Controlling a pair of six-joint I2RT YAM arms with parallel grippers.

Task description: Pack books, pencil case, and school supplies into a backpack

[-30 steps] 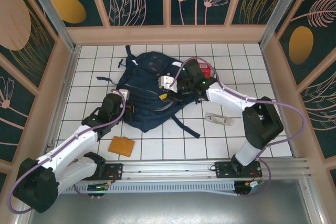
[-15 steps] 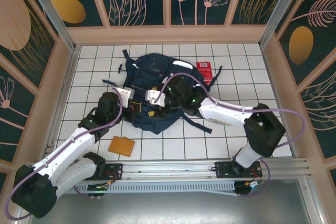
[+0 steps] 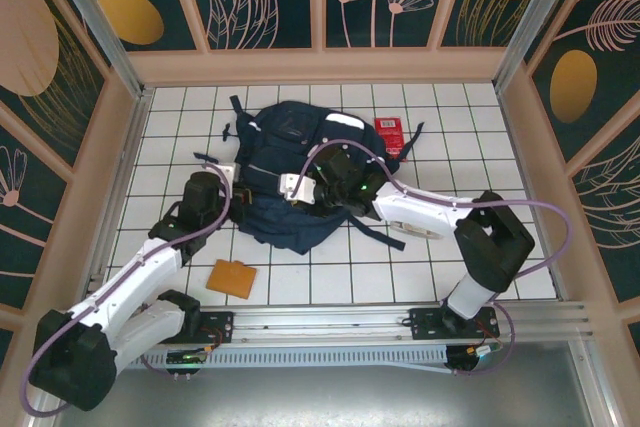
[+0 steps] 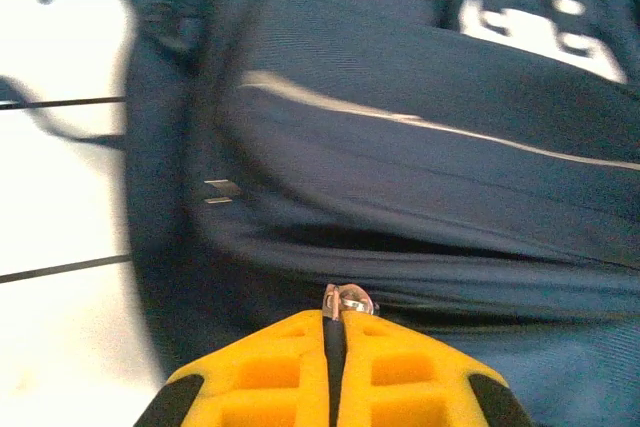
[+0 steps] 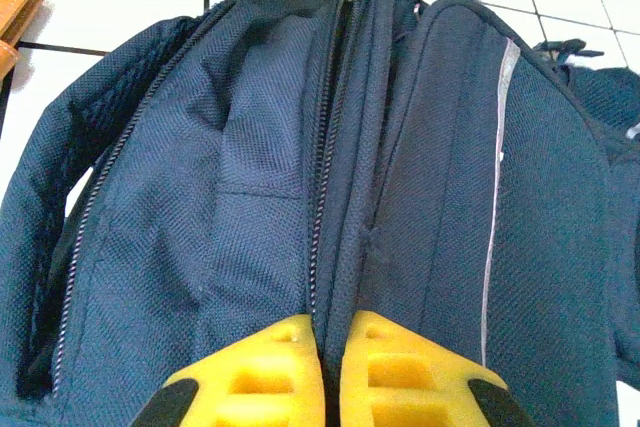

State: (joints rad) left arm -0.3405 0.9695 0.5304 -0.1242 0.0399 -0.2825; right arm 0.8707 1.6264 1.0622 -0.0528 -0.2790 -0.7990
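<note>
Left wrist view: my left pincer (image 4: 335, 325) is clamping shut on the zipper pull (image 4: 343, 299). My right pincer (image 5: 328, 335) is pinching closed on the backpack (image 5: 250, 147) beside its zipper, probably bracing the fabric so the slider runs. The backpack is lying mid-counter (image 3: 170, 147); the orange pad (image 3: 232, 277) and red rectangle (image 3: 389, 134) are lying outside it.

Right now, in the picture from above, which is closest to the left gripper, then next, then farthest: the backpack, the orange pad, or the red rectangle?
1. The backpack, touching the left gripper, mid-table.
2. The orange pad, nearer the arm bases.
3. The red rectangle, far right, past the backpack.
</note>
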